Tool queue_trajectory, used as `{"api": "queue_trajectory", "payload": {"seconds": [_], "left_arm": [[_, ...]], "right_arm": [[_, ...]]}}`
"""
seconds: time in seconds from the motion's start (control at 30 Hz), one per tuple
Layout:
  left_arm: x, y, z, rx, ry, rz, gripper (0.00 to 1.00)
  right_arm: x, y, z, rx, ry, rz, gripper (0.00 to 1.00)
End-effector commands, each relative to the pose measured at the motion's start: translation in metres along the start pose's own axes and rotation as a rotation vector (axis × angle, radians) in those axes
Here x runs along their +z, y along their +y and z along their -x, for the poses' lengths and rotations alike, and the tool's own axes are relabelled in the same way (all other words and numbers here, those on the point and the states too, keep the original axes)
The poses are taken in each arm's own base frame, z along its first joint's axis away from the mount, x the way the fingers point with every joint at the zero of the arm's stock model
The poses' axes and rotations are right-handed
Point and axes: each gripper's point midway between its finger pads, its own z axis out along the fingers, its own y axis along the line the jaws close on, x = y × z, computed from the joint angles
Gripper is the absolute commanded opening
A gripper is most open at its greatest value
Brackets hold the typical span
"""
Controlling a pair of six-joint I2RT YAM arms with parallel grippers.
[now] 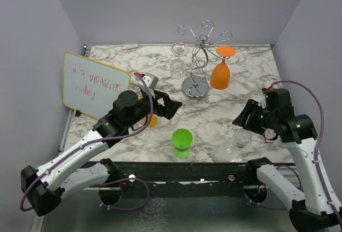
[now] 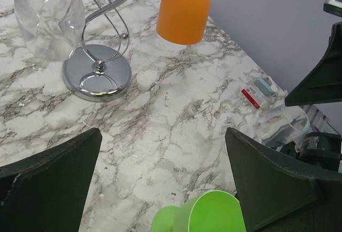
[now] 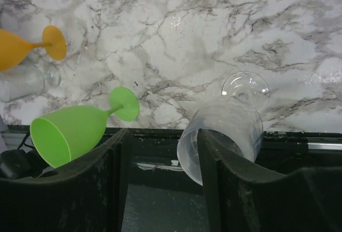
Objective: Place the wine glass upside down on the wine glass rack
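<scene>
Left gripper (image 2: 163,136) is held wide open and empty. Right gripper (image 3: 164,136) is set part-open, nothing gripped, against an upright clear wine glass (image 3: 224,128). The wine glass rack (image 1: 195,89) is placed mid-rear, an orange glass (image 1: 220,74) hung inverted.

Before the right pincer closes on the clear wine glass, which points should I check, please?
1. Right pincer open: ok.
2. Clear wine glass centred between its fingers: not ok, it sits toward one finger.
3. Clear wine glass standing upright: ok.
4. Left pincer open and empty: ok.
5. Wine glass rack has a free arm: ok, upper curls look bare.
6. Green glass apart from the clear wine glass: ok.
</scene>
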Motion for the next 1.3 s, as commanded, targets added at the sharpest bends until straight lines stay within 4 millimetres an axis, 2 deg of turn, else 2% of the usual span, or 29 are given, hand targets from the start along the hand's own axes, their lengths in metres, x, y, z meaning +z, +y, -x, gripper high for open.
{"api": "queue_trajectory", "payload": {"seconds": [0.0, 0.1, 0.17, 0.3, 0.47, 0.6, 0.77, 0.93, 1.13, 1.27], "left_arm": [[0.002, 0.004, -0.007, -0.009, 0.004, 0.012, 0.99], [0.004, 0.006, -0.009, -0.009, 0.009, 0.02, 0.99], [0.004, 0.006, -0.01, -0.008, 0.012, 0.021, 0.99], [0.004, 0.008, -0.011, -0.008, 0.011, 0.03, 0.99], [0.003, 0.009, -0.009, -0.006, 0.004, 0.035, 0.99], [0.001, 0.007, -0.004, -0.011, -0.008, 0.029, 0.99], [-0.002, 0.007, 0.0, -0.016, -0.026, 0.034, 0.99], [-0.004, 0.012, 0.001, -0.016, -0.036, 0.063, 0.99], [-0.003, 0.014, -0.002, -0.018, -0.026, 0.071, 0.99], [-0.002, 0.014, -0.004, -0.019, -0.022, 0.07, 0.99]], "right_arm": [[-0.01, -0.003, -0.024, -0.012, 0.109, 0.003, 0.5], [-0.008, -0.007, -0.03, -0.013, 0.137, -0.008, 0.34], [-0.007, -0.009, -0.033, -0.012, 0.147, -0.014, 0.32], [-0.003, -0.014, -0.04, -0.014, 0.181, -0.028, 0.38], [0.012, -0.014, -0.049, -0.005, 0.204, 0.003, 0.46], [0.025, -0.016, -0.053, -0.01, 0.22, 0.016, 0.47], [0.032, -0.022, -0.047, -0.024, 0.208, -0.022, 0.44], [0.034, -0.025, -0.04, -0.029, 0.183, -0.051, 0.33], [0.031, -0.028, -0.032, -0.035, 0.16, -0.085, 0.13], [0.025, -0.027, -0.025, -0.045, 0.137, -0.097, 0.07]]}}
